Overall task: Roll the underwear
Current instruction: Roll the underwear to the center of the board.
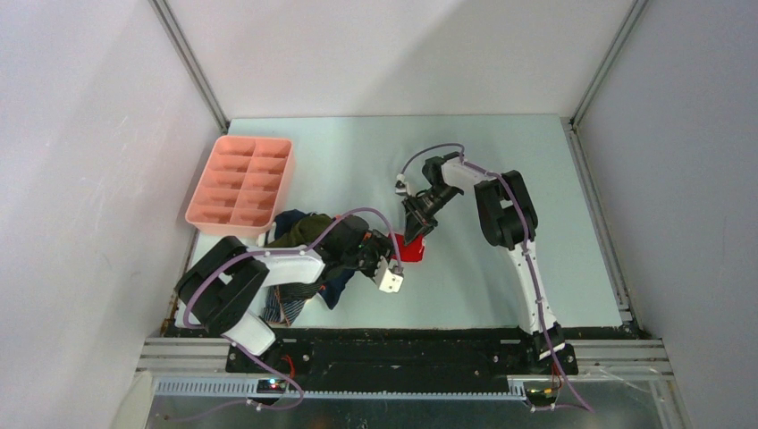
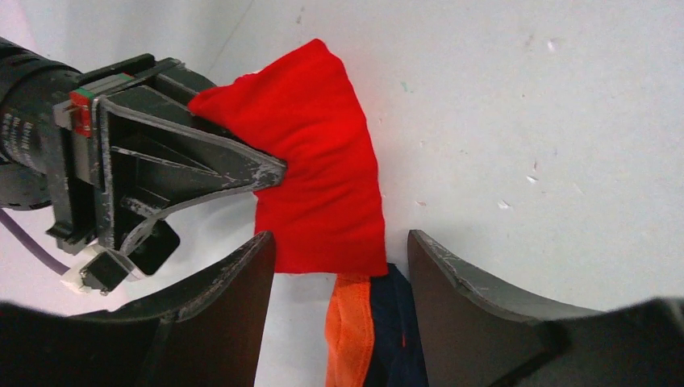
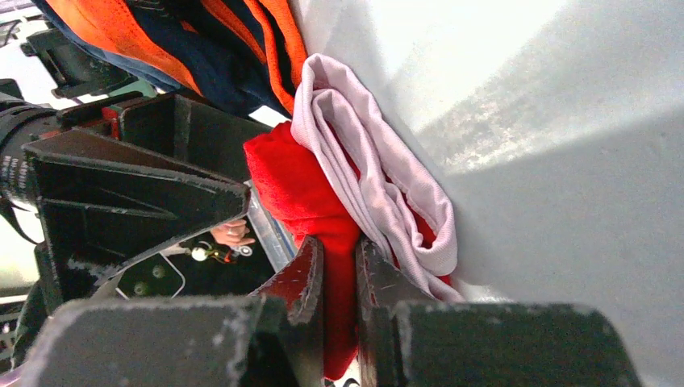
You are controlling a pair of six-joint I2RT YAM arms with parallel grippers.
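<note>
The red underwear (image 1: 414, 252) with a white band (image 3: 379, 185) lies folded on the table near the middle. My right gripper (image 1: 414, 231) comes down from above and is shut on its red cloth (image 3: 337, 246). My left gripper (image 1: 386, 253) is open, its fingers spread at the near edge of the red cloth (image 2: 323, 177), not closed on it. A navy brief with orange bands (image 2: 379, 330) lies between the left fingers. More briefs, olive and dark, are piled (image 1: 299, 234) under the left arm.
A pink compartment tray (image 1: 241, 179) stands at the back left, next to the pile. The table's raised rail runs along the near edge, and white walls enclose the table.
</note>
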